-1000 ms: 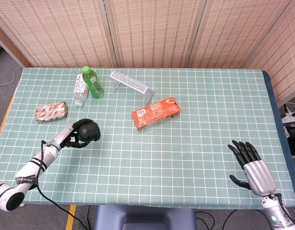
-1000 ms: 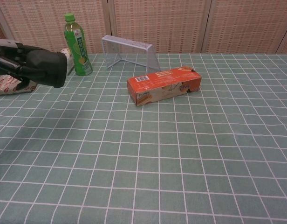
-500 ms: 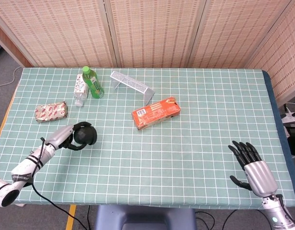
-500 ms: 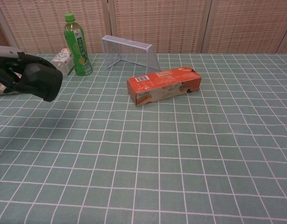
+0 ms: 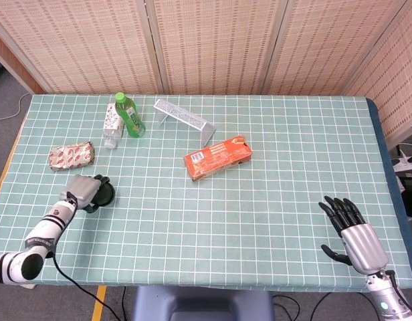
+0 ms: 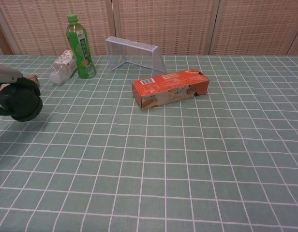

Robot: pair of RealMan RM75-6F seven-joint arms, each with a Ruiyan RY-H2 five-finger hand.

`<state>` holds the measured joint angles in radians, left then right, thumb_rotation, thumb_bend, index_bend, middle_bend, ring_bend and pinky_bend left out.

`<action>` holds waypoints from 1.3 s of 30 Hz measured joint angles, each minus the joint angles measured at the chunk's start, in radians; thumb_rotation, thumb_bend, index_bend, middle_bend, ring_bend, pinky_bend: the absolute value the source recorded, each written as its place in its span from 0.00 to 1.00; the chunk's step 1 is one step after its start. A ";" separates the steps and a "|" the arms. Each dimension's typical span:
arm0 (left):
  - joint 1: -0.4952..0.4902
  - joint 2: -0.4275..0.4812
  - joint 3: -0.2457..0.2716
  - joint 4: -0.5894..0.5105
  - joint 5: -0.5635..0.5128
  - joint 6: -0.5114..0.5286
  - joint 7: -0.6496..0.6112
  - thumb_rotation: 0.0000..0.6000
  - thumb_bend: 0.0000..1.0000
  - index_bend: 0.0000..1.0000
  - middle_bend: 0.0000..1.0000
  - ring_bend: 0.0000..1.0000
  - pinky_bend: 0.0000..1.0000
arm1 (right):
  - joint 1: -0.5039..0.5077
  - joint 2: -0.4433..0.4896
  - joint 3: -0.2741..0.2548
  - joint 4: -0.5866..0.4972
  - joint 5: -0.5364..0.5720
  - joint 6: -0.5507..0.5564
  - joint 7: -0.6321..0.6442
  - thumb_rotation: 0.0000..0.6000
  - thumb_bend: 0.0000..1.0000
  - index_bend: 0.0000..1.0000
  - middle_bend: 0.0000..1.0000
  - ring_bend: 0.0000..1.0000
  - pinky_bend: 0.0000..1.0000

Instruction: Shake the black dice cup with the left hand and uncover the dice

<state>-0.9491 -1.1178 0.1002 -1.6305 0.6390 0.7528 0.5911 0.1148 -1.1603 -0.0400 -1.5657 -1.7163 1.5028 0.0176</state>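
My left hand (image 5: 84, 190) grips the black dice cup (image 5: 102, 194) at the left side of the table; the hand covers most of the cup from above. In the chest view the black dice cup (image 6: 19, 103) is at the far left with its round end facing the camera, held just above the cloth by my left hand (image 6: 7, 78). No dice show in either view. My right hand (image 5: 351, 231) rests open near the front right corner, fingers spread, holding nothing.
An orange box (image 5: 218, 156) lies mid-table. Behind it stands a wire rack (image 5: 183, 118). A green bottle (image 5: 130, 115) and a lying clear bottle (image 5: 112, 125) sit at the back left. A snack packet (image 5: 71, 155) lies near the left edge.
My left hand has carried the cup leftward and down toward the table's left edge, turning it. The right hand has not moved.
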 measured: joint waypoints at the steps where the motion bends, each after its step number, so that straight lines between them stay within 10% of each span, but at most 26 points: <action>1: -0.017 -0.006 0.014 -0.017 -0.060 0.037 0.064 1.00 0.40 0.59 0.62 0.61 0.76 | 0.000 0.000 0.000 0.000 0.000 0.000 0.000 1.00 0.12 0.00 0.00 0.00 0.00; 7: -0.105 -0.055 0.080 -0.122 -0.301 0.309 0.350 1.00 0.40 0.58 0.62 0.61 0.76 | 0.000 0.004 -0.003 -0.003 -0.005 0.003 0.008 1.00 0.12 0.00 0.00 0.00 0.00; 13: -0.116 -0.058 0.071 -0.175 -0.321 0.325 0.348 1.00 0.41 0.58 0.62 0.60 0.75 | 0.000 0.005 -0.006 -0.001 -0.009 0.002 0.012 1.00 0.12 0.00 0.00 0.00 0.00; 31: 0.144 0.054 -0.224 -0.156 0.289 -0.045 -0.645 1.00 0.40 0.59 0.62 0.60 0.75 | 0.000 0.004 -0.005 -0.001 -0.007 0.001 0.016 1.00 0.12 0.00 0.00 0.00 0.00; 39: 0.173 0.085 -0.224 -0.082 0.440 -0.173 -0.695 1.00 0.40 0.59 0.63 0.61 0.77 | -0.001 0.005 -0.005 -0.002 -0.007 0.003 0.013 1.00 0.12 0.00 0.00 0.00 0.00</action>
<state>-0.7764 -1.0323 -0.1237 -1.7127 1.0795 0.5799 -0.1042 0.1137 -1.1557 -0.0448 -1.5676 -1.7232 1.5057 0.0301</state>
